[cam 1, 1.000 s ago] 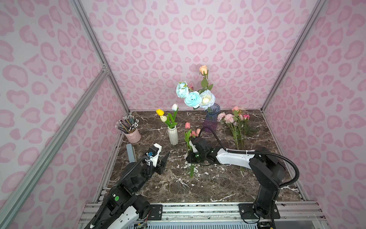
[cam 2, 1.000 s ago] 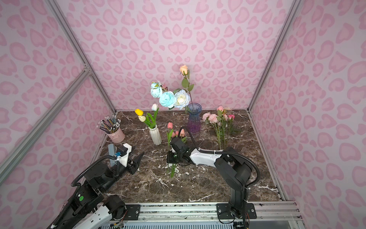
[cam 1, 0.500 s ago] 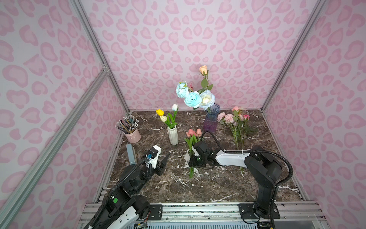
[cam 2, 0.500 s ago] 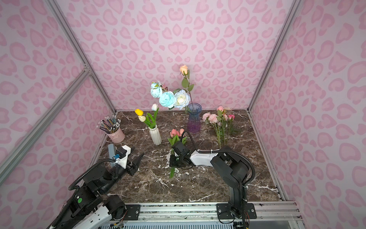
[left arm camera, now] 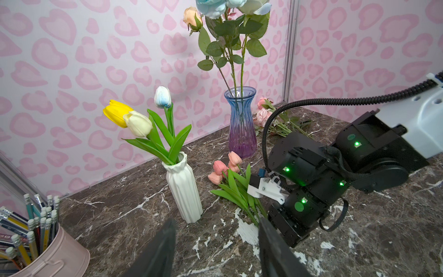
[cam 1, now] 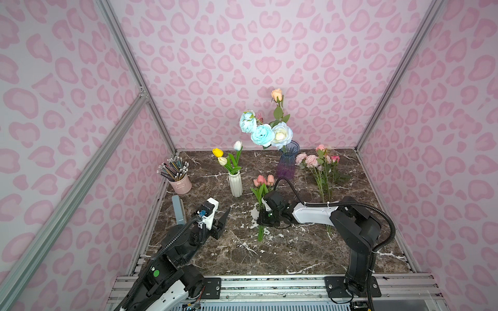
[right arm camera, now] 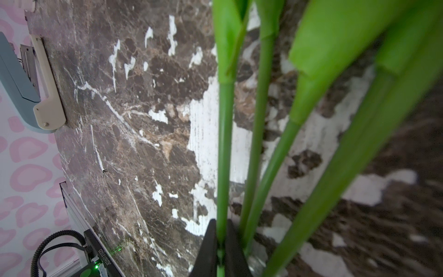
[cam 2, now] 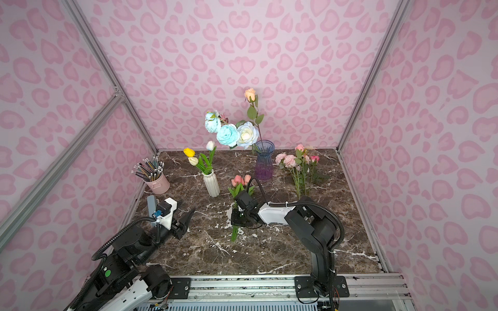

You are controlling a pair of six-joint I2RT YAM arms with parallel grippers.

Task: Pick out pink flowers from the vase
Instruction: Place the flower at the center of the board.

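My right gripper point(right arm camera: 221, 230) pinches one green stem of the salmon-pink tulips point(cam 1: 262, 180); the bunch lies on the marble table point(cam 1: 283, 253), near the white vase point(cam 1: 235, 184); my left gripper point(left arm camera: 217, 230) hangs partly open, holding nothing.

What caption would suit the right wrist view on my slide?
Right pincer shut on one green flower stem among several, with the brown marble tabletop behind.
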